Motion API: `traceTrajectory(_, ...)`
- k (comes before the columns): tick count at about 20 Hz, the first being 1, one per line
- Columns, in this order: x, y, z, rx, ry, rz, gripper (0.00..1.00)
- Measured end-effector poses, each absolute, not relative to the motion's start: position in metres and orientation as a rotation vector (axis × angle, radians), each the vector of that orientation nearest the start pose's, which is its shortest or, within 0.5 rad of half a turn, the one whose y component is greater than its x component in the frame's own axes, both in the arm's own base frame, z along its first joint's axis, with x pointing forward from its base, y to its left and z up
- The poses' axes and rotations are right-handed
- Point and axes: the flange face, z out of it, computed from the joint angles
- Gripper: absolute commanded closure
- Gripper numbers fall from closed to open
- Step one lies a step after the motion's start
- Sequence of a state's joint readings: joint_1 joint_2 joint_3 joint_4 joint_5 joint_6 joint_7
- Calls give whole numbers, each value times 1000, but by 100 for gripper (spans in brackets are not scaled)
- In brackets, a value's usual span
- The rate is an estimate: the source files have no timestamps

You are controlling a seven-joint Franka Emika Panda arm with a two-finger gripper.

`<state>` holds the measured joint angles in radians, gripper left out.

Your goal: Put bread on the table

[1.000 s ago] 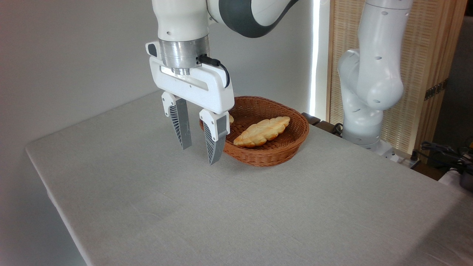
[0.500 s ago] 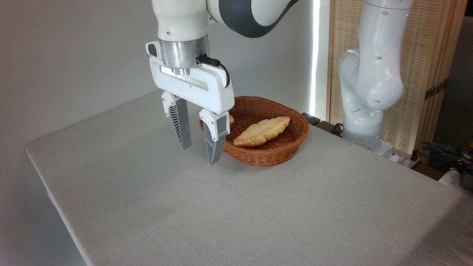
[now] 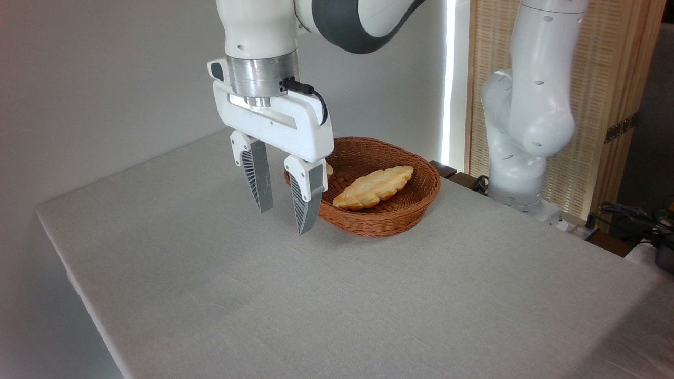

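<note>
My gripper [image 3: 284, 221] hangs open and empty above the light grey table [image 3: 263, 295], just left of the brown wicker basket [image 3: 389, 218]. Only a small golden sliver of the bread [image 3: 329, 169] shows in the basket, behind my right finger [image 3: 307, 202]; the rest of it is hidden by the gripper. A longer pale braided loaf [image 3: 373, 187] lies in the middle of the basket.
The arm's white base column [image 3: 521, 131] stands at the back right, beyond the table's far edge. A wooden slatted screen [image 3: 595, 105] and cables [image 3: 632, 216] are behind it. The table's left edge runs diagonally toward the front.
</note>
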<state>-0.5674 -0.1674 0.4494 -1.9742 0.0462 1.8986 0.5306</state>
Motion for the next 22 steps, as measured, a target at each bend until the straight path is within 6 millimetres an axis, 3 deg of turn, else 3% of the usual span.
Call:
traceTrajectory(12, 520, -57, 540, -2968, 1058, -124, 0)
traceTrajectory(17, 510, -89, 554, -2937, 1163, -162, 0)
traceTrajectory(22, 484, -128, 569, -2903, 1316, -128, 0)
